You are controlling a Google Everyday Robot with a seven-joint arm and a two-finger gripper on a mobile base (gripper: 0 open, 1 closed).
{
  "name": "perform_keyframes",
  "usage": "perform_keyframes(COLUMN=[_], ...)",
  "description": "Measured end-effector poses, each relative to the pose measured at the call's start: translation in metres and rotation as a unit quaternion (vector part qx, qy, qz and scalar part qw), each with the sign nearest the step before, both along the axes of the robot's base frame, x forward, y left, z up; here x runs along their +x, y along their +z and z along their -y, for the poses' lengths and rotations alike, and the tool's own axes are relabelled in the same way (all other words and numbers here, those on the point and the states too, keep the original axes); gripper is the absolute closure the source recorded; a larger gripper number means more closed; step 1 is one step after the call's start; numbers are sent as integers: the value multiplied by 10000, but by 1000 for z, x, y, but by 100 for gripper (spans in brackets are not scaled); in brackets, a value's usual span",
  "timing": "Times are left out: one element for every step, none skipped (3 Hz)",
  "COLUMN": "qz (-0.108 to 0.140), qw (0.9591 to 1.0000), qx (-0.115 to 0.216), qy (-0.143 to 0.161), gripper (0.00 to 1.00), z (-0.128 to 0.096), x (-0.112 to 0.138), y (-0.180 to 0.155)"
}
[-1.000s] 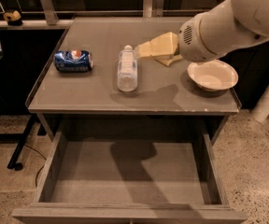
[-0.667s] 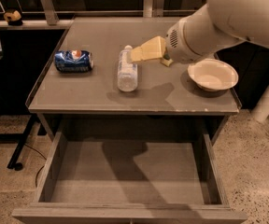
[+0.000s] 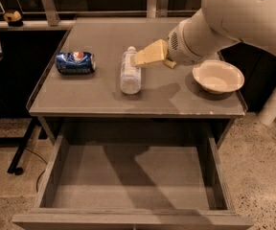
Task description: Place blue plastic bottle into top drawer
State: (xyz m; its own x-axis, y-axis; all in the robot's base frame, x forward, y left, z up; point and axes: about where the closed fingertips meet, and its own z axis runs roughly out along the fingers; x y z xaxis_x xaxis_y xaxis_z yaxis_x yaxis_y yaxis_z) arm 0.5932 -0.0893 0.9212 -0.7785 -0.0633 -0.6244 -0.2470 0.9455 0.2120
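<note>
The blue plastic bottle (image 3: pixel 130 71) lies on its side near the middle of the counter (image 3: pixel 104 98), its white cap pointing to 12 o'clock and its base to 6 o'clock. It looks like thin clear plastic with a pale label, so I judge it light, a little springy under pressure and smooth enough to slip. Being round, it may roll toward 3 or 9 o'clock if nudged off-centre. The best hold is probably across the labelled middle of the body, squeezing from the 3 and 9 o'clock sides. There the wall is widest and the label gives some grip. The tapering neck would slide out more easily.

The end effector (image 3: pixel 140 59) sits at the bottle's upper part, just beside or touching it on the 3 o'clock side, near the shoulder. Whether it is spread or closed I cannot tell. It appears to have hold of nothing, as the bottle rests flat on the counter. The pale arm (image 3: pixel 234 18) reaches in from about 2 o'clock.

At 9 o'clock from the bottle, well apart, a dark blue soda can (image 3: pixel 75 63) lies on its side. At 3 o'clock a shallow white bowl (image 3: pixel 218 75) sits near the counter's edge, partly under the arm.

Toward 6 o'clock, below the counter's front edge, the top drawer (image 3: pixel 128 176) stands pulled out, its flat grey bottom bare. The carry would be short: lift, draw toward 6 o'clock, lower gently.
</note>
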Motion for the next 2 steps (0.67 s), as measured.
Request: perform_keyframes(qz=[43, 117], qw=[9999, 9993], qx=[105, 323], qy=[-101, -114], gripper=[0, 0], z=[0, -14], x=[-3, 8], y=[1, 4])
